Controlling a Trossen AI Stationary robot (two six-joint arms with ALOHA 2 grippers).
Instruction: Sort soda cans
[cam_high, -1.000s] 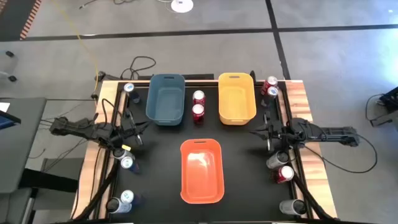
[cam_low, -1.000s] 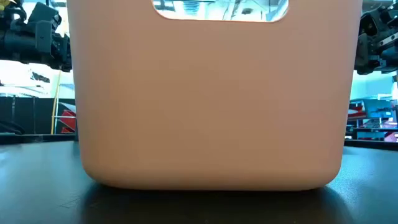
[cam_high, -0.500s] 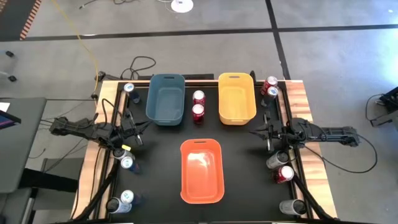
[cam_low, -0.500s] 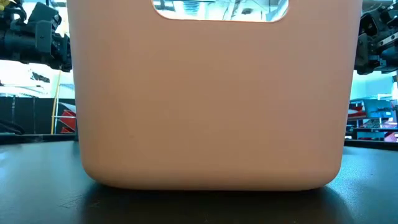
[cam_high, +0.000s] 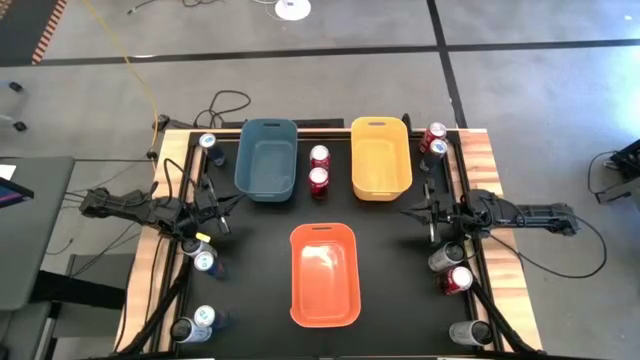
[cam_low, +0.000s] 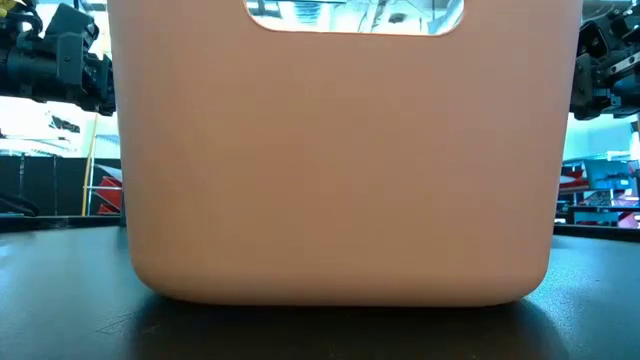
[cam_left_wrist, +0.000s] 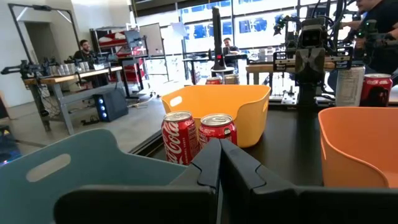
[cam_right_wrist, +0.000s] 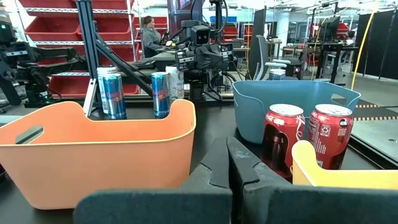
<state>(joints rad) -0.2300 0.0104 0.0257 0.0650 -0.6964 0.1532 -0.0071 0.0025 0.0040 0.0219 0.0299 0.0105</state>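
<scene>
Two red soda cans (cam_high: 319, 168) stand upright on the black table between the blue bin (cam_high: 266, 160) and the yellow bin (cam_high: 381, 158). Other soda cans stand along the table's side edges: blue ones at the left (cam_high: 205, 262), red and grey ones at the right (cam_high: 459, 280). My left gripper (cam_high: 233, 202) hovers shut at the table's left side and points level toward the middle; its wrist view shows the shut fingers (cam_left_wrist: 219, 142) with the red cans (cam_left_wrist: 199, 134) beyond them. My right gripper (cam_high: 407, 211) hovers shut at the right side, its fingers (cam_right_wrist: 226, 142) empty.
An orange bin (cam_high: 324, 274) sits at the near middle and fills the low view (cam_low: 330, 160). All three bins show nothing inside. Bare black tabletop lies between the bins and the arms. People and workbenches show in the room beyond the table.
</scene>
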